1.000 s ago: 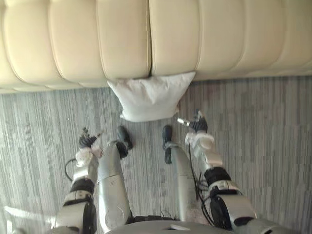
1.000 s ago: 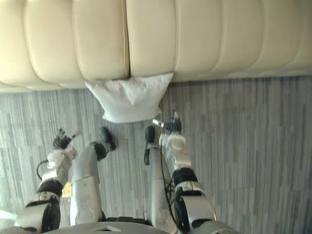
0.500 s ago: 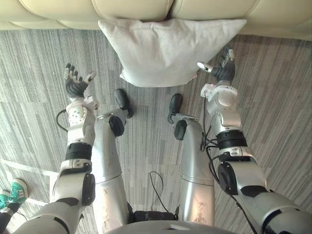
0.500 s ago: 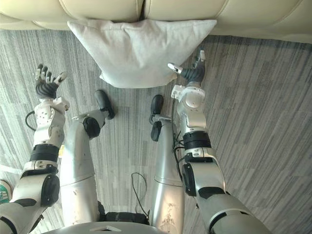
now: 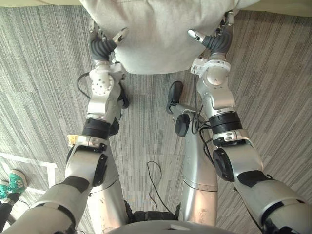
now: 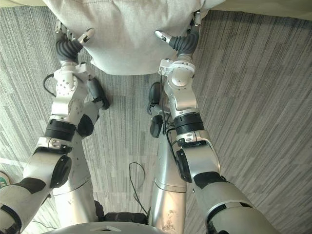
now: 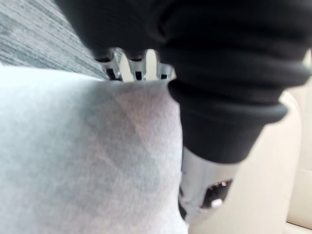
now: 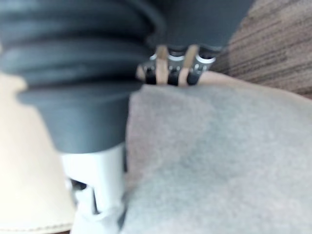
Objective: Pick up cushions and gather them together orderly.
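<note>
A light grey cushion (image 5: 156,34) leans on the carpet against the cream sofa's base, at the top of the eye views. My left hand (image 5: 101,48) is at its left edge, thumb laid on the front face, fingers wrapped round the side. My right hand (image 5: 216,43) mirrors this at the right edge, thumb on the face and fingers behind the border. In the left wrist view the cushion (image 7: 73,156) covers the fingers past the knuckles. The right wrist view shows the cushion (image 8: 219,161) the same way. Both hands pinch the cushion between thumb and fingers.
The cream sofa (image 5: 278,4) runs along the top edge, just behind the cushion. Grey striped carpet (image 5: 273,97) lies all around. A person's teal shoe (image 5: 17,180) stands at the lower left by a white floor line (image 5: 29,161).
The view has tipped down and closer to the cushion. Both hands moved from open beside the cushion onto its side edges, and their fingers have curled in on it.
</note>
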